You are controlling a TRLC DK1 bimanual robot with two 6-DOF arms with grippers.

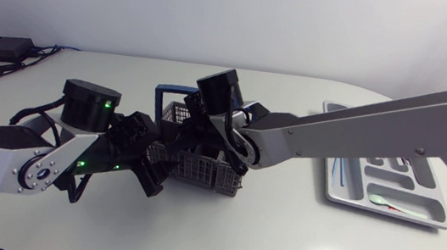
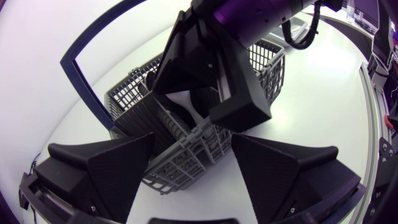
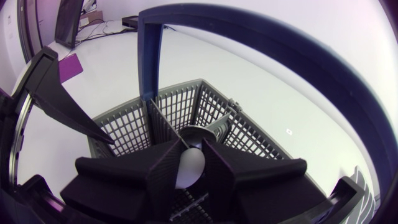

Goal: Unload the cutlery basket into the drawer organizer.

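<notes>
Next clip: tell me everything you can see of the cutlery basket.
The cutlery basket is grey plastic lattice, with inner dividers forming compartments and a dark blue hoop handle standing up over it. It sits upright on the white table, near the middle, between both arms. The right gripper reaches down into one compartment, fingers shut on a white utensil. The left gripper is open, its fingers either side of a basket corner; contact there is unclear.
</notes>
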